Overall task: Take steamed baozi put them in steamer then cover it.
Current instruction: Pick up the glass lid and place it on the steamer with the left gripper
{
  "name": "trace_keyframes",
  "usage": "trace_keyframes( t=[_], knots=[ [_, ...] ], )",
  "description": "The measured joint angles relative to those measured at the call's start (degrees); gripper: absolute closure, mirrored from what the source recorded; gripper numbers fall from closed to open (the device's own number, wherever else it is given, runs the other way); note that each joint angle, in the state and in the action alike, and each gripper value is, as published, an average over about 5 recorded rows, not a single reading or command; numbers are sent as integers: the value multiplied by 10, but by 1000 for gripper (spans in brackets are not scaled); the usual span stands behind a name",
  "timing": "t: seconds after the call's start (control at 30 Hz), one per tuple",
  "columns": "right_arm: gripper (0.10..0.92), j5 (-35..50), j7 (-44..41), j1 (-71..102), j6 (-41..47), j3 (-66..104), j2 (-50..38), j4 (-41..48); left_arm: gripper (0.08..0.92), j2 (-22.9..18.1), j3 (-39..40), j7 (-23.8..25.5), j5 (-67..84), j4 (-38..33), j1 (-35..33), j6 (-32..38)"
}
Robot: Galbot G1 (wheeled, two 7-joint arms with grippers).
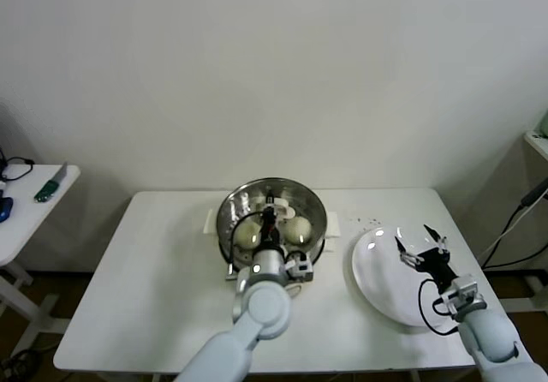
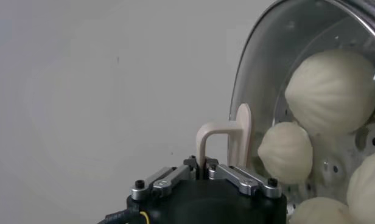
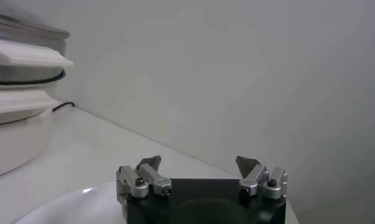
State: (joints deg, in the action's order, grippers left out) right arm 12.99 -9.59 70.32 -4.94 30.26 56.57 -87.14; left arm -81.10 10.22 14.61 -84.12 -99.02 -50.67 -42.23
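Left gripper (image 2: pixel 206 167) is what I have working: its metal fingers are pressed together on the cream plastic handle (image 2: pixel 227 141) of the clear glass lid (image 2: pixel 260 85), a thin arched loop standing up from the domed pane. On my head camera that arm reaches in from the near edge of the white table (image 1: pixel 154 288) and sits right over the steamer (image 1: pixel 272 219), a round shiny steel basket resting on a cream-white base with side handles. Through the glass, on the left wrist camera, I see the steamed baozi (image 2: pixel 332 91) lying inside the basket: smooth, rounded, cream-white buns with faint pleat lines, resting on the perforated steel floor and close to one another. From the head camera I can only make out two of them clearly. Right gripper (image 1: pixel 421 247) hovers above the flat white plate (image 1: pixel 377 279), off to the right of the steamer and apart from it, with its dark pointed fingertips spread wide and nothing between them; the plate's glossy surface shows bare beneath it.
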Motion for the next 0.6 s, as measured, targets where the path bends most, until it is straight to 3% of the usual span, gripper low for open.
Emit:
trace_keyframes(
  t=[0.6],
  knots=[
    [203, -7, -10, 6, -7, 6, 7, -1, 854, 4, 7, -11, -10, 9, 1, 0]
  ],
)
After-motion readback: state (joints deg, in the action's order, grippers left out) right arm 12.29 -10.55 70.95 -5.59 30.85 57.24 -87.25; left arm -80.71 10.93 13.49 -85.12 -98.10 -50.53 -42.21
